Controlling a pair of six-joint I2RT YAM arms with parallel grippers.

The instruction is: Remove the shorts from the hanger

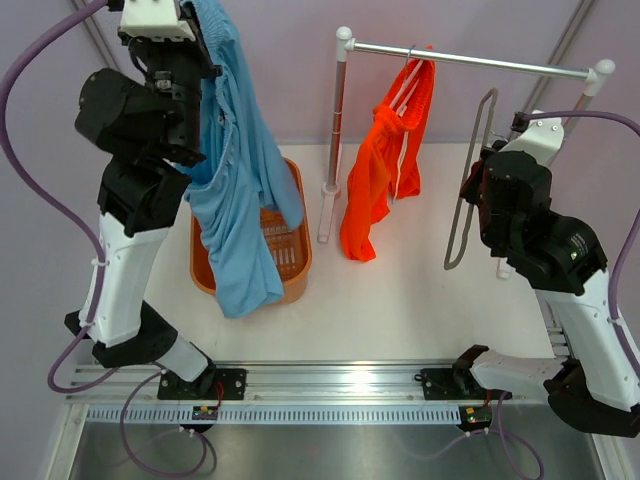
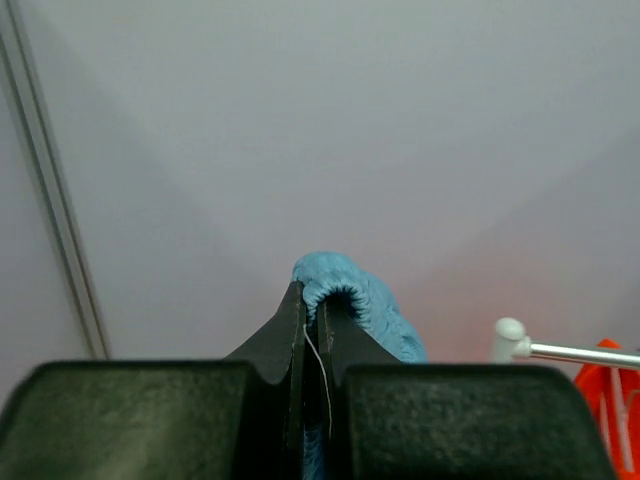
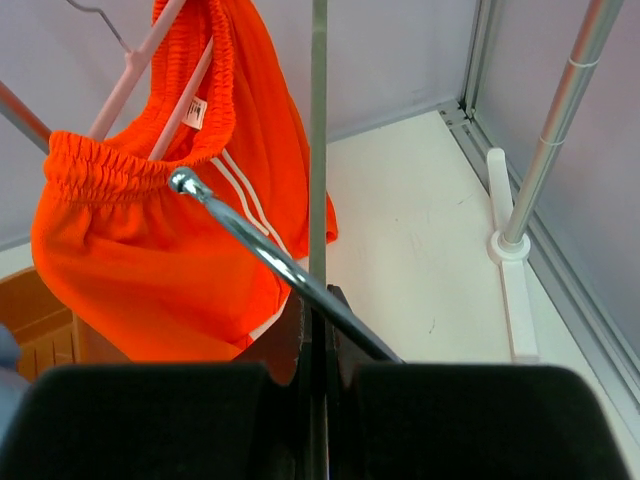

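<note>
The light blue shorts [image 1: 235, 180] hang from my left gripper [image 1: 195, 25], raised high at the back left, above the basket. In the left wrist view the gripper [image 2: 311, 300] is shut on the waistband of the blue shorts [image 2: 350, 290]. The bright orange shorts [image 1: 385, 170] hang from a hanger on the rail [image 1: 480, 62]. My right gripper [image 1: 480, 170] is shut on a bare metal hanger [image 1: 470, 190], held to the right of the orange shorts. In the right wrist view the gripper [image 3: 318, 300] grips the hanger wire [image 3: 318, 120], with the orange shorts [image 3: 150, 270] on a pale pink hanger [image 3: 130, 70] behind it.
An orange basket [image 1: 300, 255] stands on the white table under the blue shorts. The rack's left post [image 1: 338, 130] stands between the basket and the orange shorts. Its right post [image 3: 560, 120] and foot are near my right arm. Purple walls close the back.
</note>
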